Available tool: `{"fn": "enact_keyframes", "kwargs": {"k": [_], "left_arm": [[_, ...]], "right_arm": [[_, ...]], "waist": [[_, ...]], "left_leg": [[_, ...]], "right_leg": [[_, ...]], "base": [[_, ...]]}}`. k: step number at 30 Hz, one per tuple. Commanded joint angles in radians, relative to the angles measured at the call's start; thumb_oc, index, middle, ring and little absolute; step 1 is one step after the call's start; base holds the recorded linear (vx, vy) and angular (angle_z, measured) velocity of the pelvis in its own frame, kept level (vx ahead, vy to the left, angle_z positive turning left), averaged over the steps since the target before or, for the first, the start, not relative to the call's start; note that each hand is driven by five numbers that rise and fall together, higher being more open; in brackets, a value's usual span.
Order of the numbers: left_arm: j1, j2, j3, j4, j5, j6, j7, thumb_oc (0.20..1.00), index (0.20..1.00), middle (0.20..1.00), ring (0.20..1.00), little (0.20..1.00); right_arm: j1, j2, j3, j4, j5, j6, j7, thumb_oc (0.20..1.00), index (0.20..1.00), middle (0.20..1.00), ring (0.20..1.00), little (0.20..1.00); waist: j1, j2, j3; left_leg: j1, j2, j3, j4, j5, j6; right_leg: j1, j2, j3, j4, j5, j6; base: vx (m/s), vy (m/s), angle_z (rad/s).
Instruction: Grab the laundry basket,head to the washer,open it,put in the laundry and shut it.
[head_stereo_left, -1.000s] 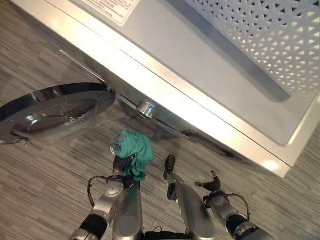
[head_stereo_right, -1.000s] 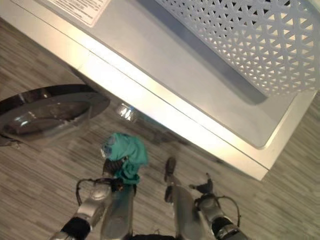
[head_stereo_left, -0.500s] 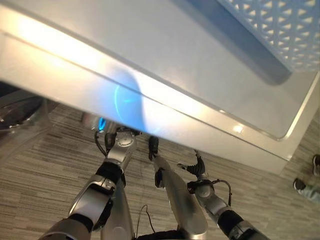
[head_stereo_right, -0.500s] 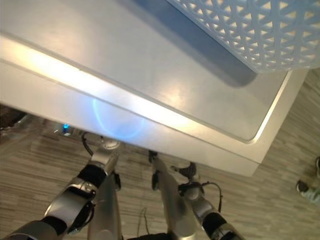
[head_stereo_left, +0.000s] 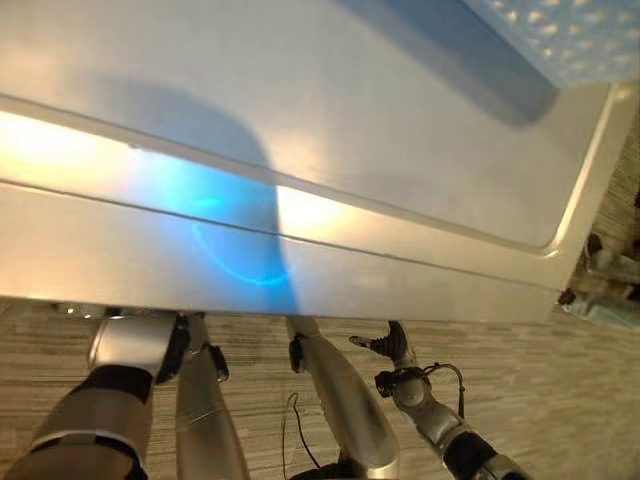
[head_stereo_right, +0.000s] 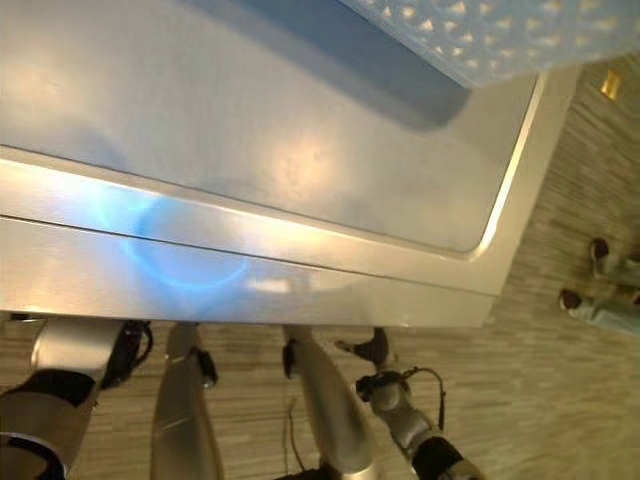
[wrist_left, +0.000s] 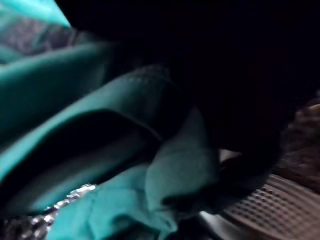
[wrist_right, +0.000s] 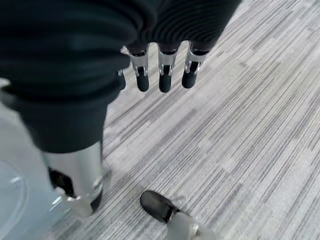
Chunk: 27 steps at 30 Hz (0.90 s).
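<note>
The left arm reaches under the washer's front edge; the left wrist view shows teal laundry bunched close — its fingers' state cannot be told. The right hand hangs over the floor, fingers loosely straight and empty, while the laundry basket sits on the washer's top.

No text, label, number or sign can be read in these pictures. The top of the washer shows plain silver metal with a blue glow of light, and no print is in view on it now.
</note>
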Motion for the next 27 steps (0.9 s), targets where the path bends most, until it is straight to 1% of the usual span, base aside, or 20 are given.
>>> {"fn": "enact_keyframes", "kwargs": {"k": [1,2,3,4,5,7,8,9,10,13,15,16,17,18,19,22,24,25,26,27], "left_arm": [[-0.214,0.027,-0.074,-0.03,-0.092,-0.023,-0.111,0.2,0.2,0.2,0.2,0.2],[-0.224,0.027,-0.078,-0.023,-0.097,-0.025,-0.116,0.2,0.2,0.2,0.2,0.2],[-0.313,0.003,-0.13,-0.073,-0.132,-0.048,-0.144,0.2,0.2,0.2,0.2,0.2],[-0.313,0.002,-0.13,-0.073,-0.132,-0.048,-0.144,0.2,0.2,0.2,0.2,0.2],[-0.388,-0.061,-0.158,-0.178,-0.224,-0.122,-0.16,0.2,0.2,0.2,0.2,0.2],[-0.431,-0.125,-0.157,-0.367,-0.237,-0.228,-0.158,0.2,0.2,0.2,0.2,0.2],[-0.422,-0.128,-0.155,-0.379,-0.229,-0.227,-0.151,0.2,0.2,0.2,0.2,0.2],[-0.42,-0.149,-0.132,-0.454,-0.178,-0.252,-0.121,0.2,0.2,0.2,0.2,0.2],[-0.414,-0.174,-0.11,-0.56,-0.119,-0.279,-0.109,0.2,0.2,0.2,0.2,0.2],[-0.393,-0.192,-0.086,-0.602,-0.133,-0.304,-0.123,0.2,0.2,0.2,0.2,0.2],[-0.354,-0.22,-0.084,-0.594,-0.202,-0.312,-0.178,0.2,0.2,0.2,0.2,0.2],[-0.334,-0.222,-0.088,-0.563,-0.22,-0.291,-0.192,0.2,0.2,0.2,0.2,0.2],[-0.323,-0.215,-0.108,-0.521,-0.24,-0.255,-0.217,1.0,1.0,1.0,1.0,1.0],[-0.338,-0.141,-0.23,-0.296,-0.255,-0.08,-0.325,1.0,1.0,1.0,1.0,1.0],[-0.346,-0.14,-0.233,-0.287,-0.261,-0.081,-0.333,1.0,1.0,1.0,1.0,1.0],[-0.415,0.018,-0.432,-0.088,-0.064,0.105,-0.447,1.0,1.0,1.0,1.0,1.0],[-0.473,0.042,-0.514,0.013,0.152,0.159,-0.454,1.0,1.0,1.0,1.0,1.0],[-0.493,0.063,-0.581,0.067,0.319,0.214,-0.47,1.0,1.0,1.0,1.0,1.0],[-0.499,0.059,-0.59,0.083,0.349,0.217,-0.453,1.0,1.0,1.0,1.0,1.0],[-0.523,0.039,-0.64,0.152,0.518,0.261,-0.441,1.0,1.0,1.0,1.0,1.0]], "right_arm": [[0.015,-0.095,-0.069,0.015,-0.008,0.02,0.007,1.0,1.0,1.0,1.0,1.0],[0.013,-0.094,-0.073,0.014,-0.007,0.021,0.008,1.0,1.0,1.0,1.0,1.0],[0.013,-0.114,-0.096,0.012,-0.003,0.035,0.013,1.0,1.0,1.0,1.0,1.0],[0.013,-0.114,-0.096,0.011,-0.003,0.035,0.013,1.0,1.0,1.0,1.0,1.0],[0.014,-0.127,-0.114,0.016,0.008,0.045,0.013,1.0,1.0,1.0,1.0,1.0],[0.031,-0.132,-0.13,0.004,0.012,0.046,0.014,1.0,1.0,1.0,1.0,1.0],[0.035,-0.133,-0.132,0.002,0.011,0.047,0.015,1.0,1.0,1.0,1.0,1.0],[0.046,-0.142,-0.134,-0.015,0.003,0.045,0.017,1.0,1.0,1.0,1.0,1.0],[0.068,-0.183,-0.142,-0.051,-0.02,0.039,0.037,1.0,1.0,1.0,1.0,1.0],[0.073,-0.208,-0.154,-0.066,-0.036,0.042,0.045,1.0,1.0,1.0,1.0,1.0],[0.078,-0.215,-0.155,-0.074,-0.045,0.044,0.055,1.0,1.0,1.0,1.0,1.0],[0.08,-0.216,-0.156,-0.08,-0.049,0.045,0.056,1.0,1.0,1.0,1.0,1.0],[0.081,-0.218,-0.159,-0.085,-0.048,0.044,0.057,1.0,1.0,1.0,1.0,1.0],[0.073,-0.228,-0.173,-0.075,-0.026,0.036,0.065,1.0,1.0,1.0,1.0,1.0],[0.07,-0.226,-0.173,-0.075,-0.026,0.036,0.065,1.0,1.0,1.0,1.0,1.0],[0.07,-0.221,-0.188,-0.051,-0.005,0.039,0.087,1.0,1.0,1.0,1.0,1.0],[0.053,-0.208,-0.175,-0.002,0.003,0.039,0.09,1.0,1.0,1.0,1.0,1.0],[0.051,-0.212,-0.171,0.008,0.007,0.032,0.096,1.0,1.0,1.0,1.0,1.0],[0.047,-0.209,-0.17,0.011,0.008,0.029,0.096,1.0,1.0,1.0,1.0,1.0],[0.037,-0.205,-0.153,0.037,0.019,0.016,0.1,1.0,1.0,1.0,1.0,1.0]], "waist": [[-0.007,0.07,-0.015],[-0.005,0.07,-0.012],[-0.005,0.089,-0.009],[-0.005,0.089,-0.009],[-0.008,0.109,-0.015],[-0.007,0.119,-0.018],[-0.006,0.121,-0.02],[-0.009,0.12,-0.025],[-0.015,0.116,-0.037],[-0.016,0.117,-0.046],[-0.015,0.12,-0.052],[-0.014,0.122,-0.053],[-0.012,0.126,-0.052],[-0.005,0.147,-0.049],[-0.006,0.145,-0.047],[0.021,0.181,-0.03],[0.034,0.191,-0.018],[0.04,0.196,-0.016],[0.042,0.192,-0.013],[0.046,0.193,-0.009]], "left_leg": [[0.029,0.025,-0.062,-0.04,-0.041,-0.006],[0.027,0.024,-0.063,-0.039,-0.042,-0.005],[0.014,0.015,-0.067,-0.033,-0.044,0.001],[0.014,0.015,-0.068,-0.033,-0.044,0.001],[0.008,-0.001,-0.072,-0.039,-0.043,0.006],[0.003,-0.018,-0.078,-0.052,-0.04,0.008],[0.004,-0.018,-0.078,-0.054,-0.039,0.008],[0.004,-0.023,-0.077,-0.059,-0.039,0.008],[0.003,-0.028,-0.077,-0.072,-0.038,0.007],[0.002,-0.03,-0.073,-0.079,-0.039,0.006],[-0.004,-0.031,-0.077,-0.078,-0.038,0.006],[-0.006,-0.031,-0.079,-0.079,-0.035,0.005],[-0.008,-0.03,-0.081,-0.079,-0.033,0.006],[-0.007,-0.028,-0.082,-0.085,-0.024,0.006],[-0.009,-0.028,-0.082,-0.086,-0.02,0.006],[-0.015,-0.028,-0.083,-0.095,-0.003,0.006],[-0.016,-0.028,-0.087,-0.098,0.005,0.005],[-0.017,-0.026,-0.085,-0.1,0.009,0.004],[-0.016,-0.027,-0.085,-0.101,0.009,0.004],[-0.017,-0.026,-0.087,-0.108,0.013,0.002]], "right_leg": [[0.147,-0.099,-0.082,0.155,-0.205,0.094],[0.146,-0.099,-0.083,0.155,-0.205,0.095],[0.141,-0.105,-0.081,0.16,-0.205,0.098],[0.141,-0.105,-0.081,0.16,-0.205,0.098],[0.142,-0.109,-0.082,0.155,-0.204,0.099],[0.14,-0.11,-0.083,0.148,-0.204,0.101],[0.14,-0.111,-0.084,0.148,-0.204,0.101],[0.139,-0.111,-0.082,0.144,-0.205,0.101],[0.131,-0.11,-0.074,0.14,-0.205,0.101],[0.121,-0.11,-0.07,0.139,-0.205,0.101],[0.112,-0.108,-0.071,0.141,-0.209,0.097],[0.108,-0.107,-0.073,0.143,-0.211,0.095],[0.105,-0.106,-0.075,0.145,-0.213,0.093],[0.1,-0.107,-0.08,0.151,-0.216,0.09],[0.098,-0.107,-0.08,0.151,-0.215,0.09],[0.091,-0.109,-0.091,0.157,-0.218,0.089],[0.087,-0.109,-0.099,0.159,-0.219,0.09],[0.085,-0.109,-0.099,0.16,-0.219,0.09],[0.085,-0.109,-0.1,0.16,-0.22,0.09],[0.084,-0.109,-0.103,0.159,-0.221,0.088]], "base": [[0.01,0.053,-0.04],[0.03,0.035,-0.01],[0.0,0.0,0.0],[0.05,0.009,0.05],[0.04,-0.012,0.05],[0.04,-0.015,0.08],[0.02,0.0,0.16],[0.01,0.017,0.21],[0.01,0.024,0.18],[0.0,0.023,-0.03],[-0.01,-0.006,-0.02],[-0.02,-0.009,0.1],[-0.03,0.004,-0.31],[-0.03,0.01,-0.55],[-0.03,0.015,-0.55],[-0.02,0.001,-0.04],[-0.02,-0.039,-0.14],[-0.01,-0.039,-0.13],[-0.02,-0.07,-0.03],[-0.01,-0.062,0.02]]}}
